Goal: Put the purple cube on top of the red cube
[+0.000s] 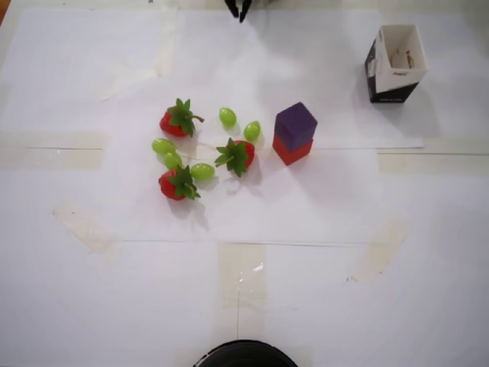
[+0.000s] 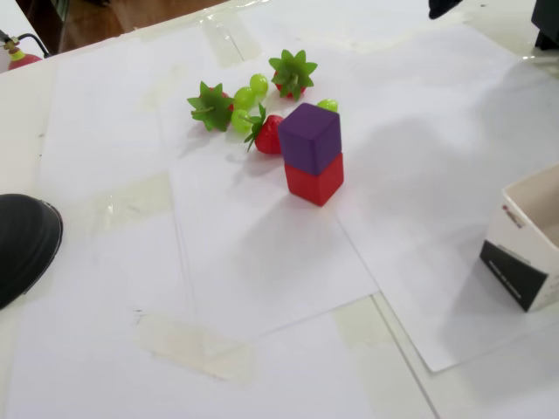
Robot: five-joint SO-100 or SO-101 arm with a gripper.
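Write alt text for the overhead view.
A purple cube sits stacked on a red cube on white paper, beside three strawberries and five grapes. An open box stands top right; the hand barely shows at the top edge.

The purple cube has a matt, even skin, and the red cube touching it below looks just as smooth, with a faint sheen. Well away from the dark gripper, the strawberries have the look of plastic with stiff green leaves, and the grapes beside them are glossy. White paper sheets are held by shiny, wrinkled clear tape. The box looks like matt cardboard.
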